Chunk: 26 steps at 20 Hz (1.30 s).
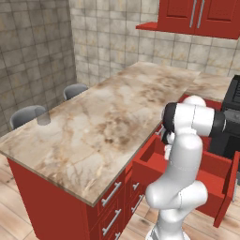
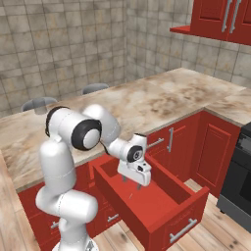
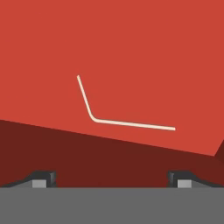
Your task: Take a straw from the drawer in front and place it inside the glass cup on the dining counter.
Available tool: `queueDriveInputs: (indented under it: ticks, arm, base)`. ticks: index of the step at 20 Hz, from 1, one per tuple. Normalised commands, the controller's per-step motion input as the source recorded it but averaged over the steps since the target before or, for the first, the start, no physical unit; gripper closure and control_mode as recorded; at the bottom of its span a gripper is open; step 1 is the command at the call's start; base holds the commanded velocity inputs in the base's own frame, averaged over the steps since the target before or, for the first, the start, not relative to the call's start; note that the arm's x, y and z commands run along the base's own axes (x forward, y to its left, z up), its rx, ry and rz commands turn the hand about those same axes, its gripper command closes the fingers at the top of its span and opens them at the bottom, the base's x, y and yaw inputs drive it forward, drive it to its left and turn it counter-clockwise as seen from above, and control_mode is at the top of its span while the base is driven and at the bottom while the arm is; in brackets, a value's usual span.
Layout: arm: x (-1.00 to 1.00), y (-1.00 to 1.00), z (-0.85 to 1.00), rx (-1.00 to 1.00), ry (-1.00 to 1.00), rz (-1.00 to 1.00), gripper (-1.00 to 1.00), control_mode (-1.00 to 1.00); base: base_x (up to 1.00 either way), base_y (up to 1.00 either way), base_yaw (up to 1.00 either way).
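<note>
The wide, shallow red box drawer [image 2: 162,206] was found pulled open below the long beige-and-brown veined marble worktop [image 1: 108,117]. The two-finger gripper [image 2: 131,180] of the white arm was held just above the drawer's interior, pointing down, its jaws spread wide and empty. The thin, pale, bent straw [image 3: 114,121] was seen lying flat on the drawer floor, ahead of the fingertips [image 3: 43,178] in the hand view. The small clear glass tumbler [image 1: 43,117] was noted standing on the worktop near its far edge, well apart from the drawer.

Judged step: approach to the grasp. The jaws would best be centred over one straight leg of the straw, turned so the closing line crosses it, then lowered until the tips nearly meet the drawer floor. A thin piece lying flat is likely to slip if clamped at the bend.
</note>
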Motion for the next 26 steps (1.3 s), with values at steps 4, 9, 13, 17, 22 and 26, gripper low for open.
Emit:
queueDriveInputs:
  ticks: [4, 9, 13, 17, 22, 26]
  arm:
    - [0.0, 0.0, -0.52, 0.0, -0.01, 0.0, -1.0, -1.0]
    - [0.0, -0.03, -0.42, 0.0, 0.0, 0.0, -1.0, -1.0]
    - [0.09, -0.02, -0.23, 0.0, -0.02, 0.0, -1.0, -1.0]
    - [0.21, 0.0, -0.28, 0.0, -0.01, 0.0, -1.0, -1.0]
    - [0.22, 0.01, -0.33, 0.0, 0.0, 0.0, -1.0, -1.0]
    - [0.15, 0.0, -0.31, 0.0, -0.02, 0.0, -1.0, -1.0]
  base:
    - [0.0, 0.0, 0.0]
    - [0.0, 0.0, 0.0]
    - [0.0, 0.0, 0.0]
    - [0.0, 0.0, 0.0]
    - [0.0, 0.0, 0.0]
    - [0.0, 0.0, 0.0]
